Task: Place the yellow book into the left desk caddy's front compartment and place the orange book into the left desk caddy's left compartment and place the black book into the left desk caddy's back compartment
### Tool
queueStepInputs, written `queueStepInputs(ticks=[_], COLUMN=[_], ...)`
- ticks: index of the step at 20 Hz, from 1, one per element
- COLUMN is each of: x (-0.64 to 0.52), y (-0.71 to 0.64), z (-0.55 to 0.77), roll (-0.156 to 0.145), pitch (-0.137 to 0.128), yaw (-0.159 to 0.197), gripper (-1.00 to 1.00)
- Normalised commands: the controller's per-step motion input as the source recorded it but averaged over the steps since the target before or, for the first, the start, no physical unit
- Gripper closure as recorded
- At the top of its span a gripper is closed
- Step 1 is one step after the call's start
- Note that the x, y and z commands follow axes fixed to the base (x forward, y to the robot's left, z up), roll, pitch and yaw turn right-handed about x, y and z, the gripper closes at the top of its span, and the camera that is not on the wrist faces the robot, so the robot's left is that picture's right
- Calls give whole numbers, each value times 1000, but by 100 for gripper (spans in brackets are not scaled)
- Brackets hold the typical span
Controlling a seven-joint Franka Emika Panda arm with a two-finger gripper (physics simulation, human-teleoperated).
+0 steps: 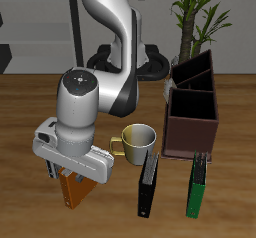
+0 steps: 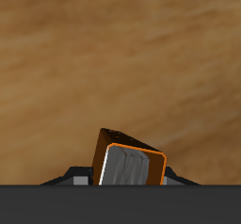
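My gripper (image 1: 68, 170) is shut on the orange book (image 1: 76, 190), which hangs tilted below the fingers near the table's front edge. In the wrist view the orange book (image 2: 128, 162) shows its pale page edges, with bare wooden table beyond it. The black book (image 1: 148, 185) stands upright on the table in front of the mug, apart from the gripper. The left desk caddy (image 1: 190, 134), a tall dark-brown partitioned box, stands farther back beside the mug, well away from the gripper. Its front compartment (image 1: 192, 104) looks open. The yellow book is out of view.
A pale yellow-green mug (image 1: 136, 139) stands between the gripper and the caddy. A slim green book (image 1: 198, 187) lies in front of the caddy, next to the black book. A potted plant (image 1: 200, 12) rises behind the caddy.
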Motion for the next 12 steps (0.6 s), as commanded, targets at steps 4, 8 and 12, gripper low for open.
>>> queueStepInputs(ticks=[4,8,12], x=[-21,-79,-210], y=[-15,-15,31], z=[95,454,829], roll=[7,-37,-50], pitch=[-13,-23,-37], yaw=[-20,28,78], gripper=[100,100,100])
